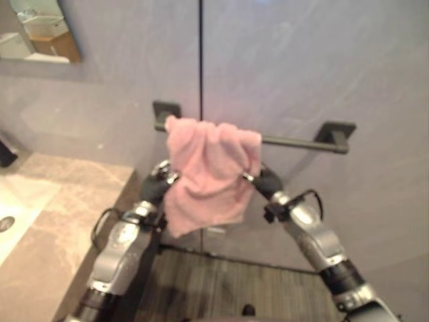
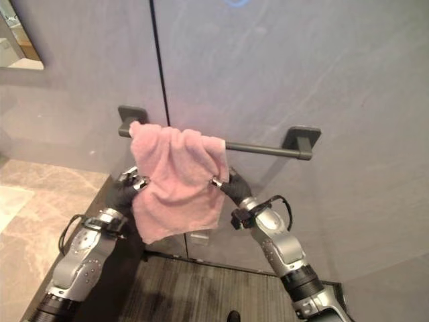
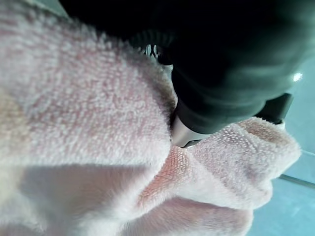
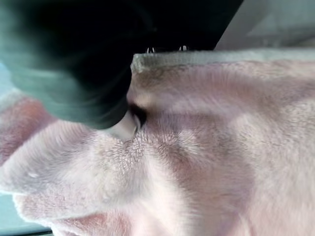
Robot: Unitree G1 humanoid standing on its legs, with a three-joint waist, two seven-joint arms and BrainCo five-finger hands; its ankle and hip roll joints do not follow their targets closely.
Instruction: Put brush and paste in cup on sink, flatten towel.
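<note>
Towel (image 1: 208, 176) bunched on the rail (image 1: 295, 141) mid-frame, left hand (image 1: 155, 184) and right hand (image 1: 263, 180) tucked in at either edge, probably for spreading; fingers mostly closed on the cloth.

The towel (image 1: 208, 171) at the centre of the frame is plain pale pink, with a fuzzy nap and no print. The rail (image 1: 295, 141) it hangs over is matte black, as are its two square brackets. The wall (image 1: 315, 60) behind is flat blue-grey, split by a thin dark vertical seam. At lower left, the desk (image 1: 60, 221) is beige-brown stone with pale marbled veins. The floor (image 1: 228, 288) at the bottom is dark grey with fine stripes.
</note>
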